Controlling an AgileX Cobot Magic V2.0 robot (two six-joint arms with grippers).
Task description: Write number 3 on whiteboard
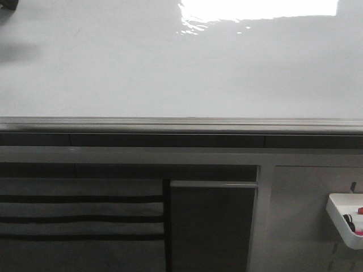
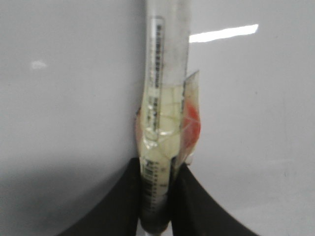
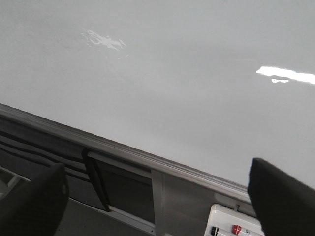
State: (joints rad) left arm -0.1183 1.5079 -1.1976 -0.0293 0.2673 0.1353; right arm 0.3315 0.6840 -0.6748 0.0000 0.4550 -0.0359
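Left gripper (image 2: 156,196) clenched on marker (image 2: 165,88), board (image 2: 64,98) blank ahead; right gripper (image 3: 157,196) released. Press tip lightly, steady curves.

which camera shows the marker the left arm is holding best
The left wrist view: the marker, wrapped in clear tape, fills the frame, clamped in the left end effector before the whiteboard. The front and right wrist views show no marker.

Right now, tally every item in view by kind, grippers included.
Glossy white whiteboard with grey metal frame: 1
Clear-barrelled marker wrapped in tape: 1
Small white plastic tray: 1
Black grippers: 2, left gripper, right gripper
Total: 5
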